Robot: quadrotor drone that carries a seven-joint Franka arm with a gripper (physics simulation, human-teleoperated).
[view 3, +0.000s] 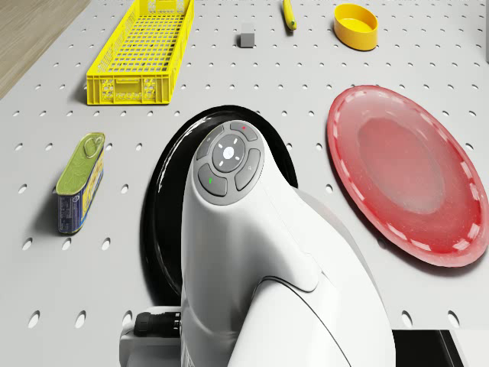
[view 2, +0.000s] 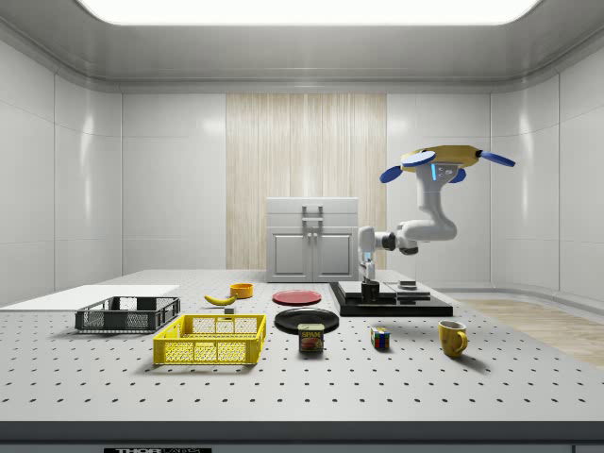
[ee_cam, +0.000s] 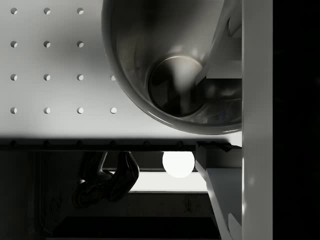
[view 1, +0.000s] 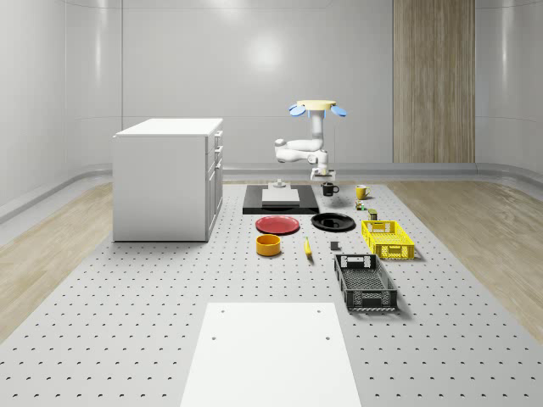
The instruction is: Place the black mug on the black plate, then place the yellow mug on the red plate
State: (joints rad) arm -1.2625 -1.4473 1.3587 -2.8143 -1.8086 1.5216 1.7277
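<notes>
So the black mug [view 1: 329,189] hangs in the air right by the black platform [view 1: 281,202], gripper [view 1: 327,174] down on it, one finger inside the mug, clamped on its wall. Drone [view 1: 316,108] hovers above. Black plate [view 1: 333,222] and red plate [view 1: 277,225] are bare, both crates too. Yellow mug [view 1: 361,192] stands apart.
</notes>
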